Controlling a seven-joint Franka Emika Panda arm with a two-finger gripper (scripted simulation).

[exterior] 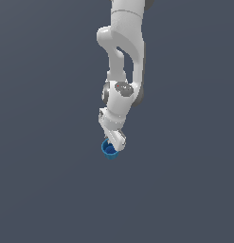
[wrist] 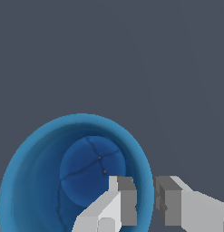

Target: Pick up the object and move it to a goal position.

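wrist view shows the white two-finger gripper (wrist: 145,201) narrowly parted astride the rim of the round, tapering blue cup (wrist: 50,181), one finger inside and one outside, no table edge visible.

Cup (exterior: 109,150) near the middle of the surface (exterior: 42,190), far from every edge. Gripper (wrist: 145,199) straddling its rim: one finger (wrist: 124,199) inside, other outside.
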